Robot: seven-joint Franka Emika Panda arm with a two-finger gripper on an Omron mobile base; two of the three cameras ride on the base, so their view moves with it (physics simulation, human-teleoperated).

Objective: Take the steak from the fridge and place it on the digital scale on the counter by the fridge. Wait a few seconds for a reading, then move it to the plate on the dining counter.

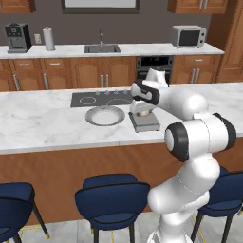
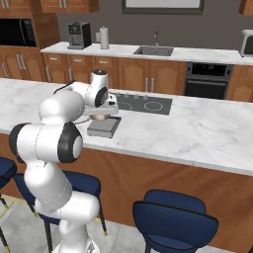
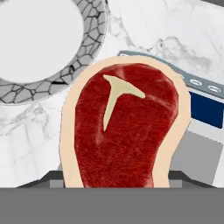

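At the middle of the frame, the white arm's pincer (image 1: 142, 112) hangs just above the flat square grey digital scale (image 1: 144, 123), with a small pale-rimmed chunk of steak (image 1: 142, 113) under it. Just left of the scale lies the round grey-white plate (image 1: 105, 116). Both rest on the long white marble table (image 1: 42, 123), below a black cooktop (image 1: 95, 99). Blue stools (image 1: 111, 194) line the bottom.

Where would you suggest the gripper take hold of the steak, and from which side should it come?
Probably from above, closing across the narrower width of the steak. It looks flat, red with a pale rim, and longer than wide, so its long edges give opposed faces. It sits over the digital scale, with the plate close beside on the dining counter, so a sideways approach seems crowded.
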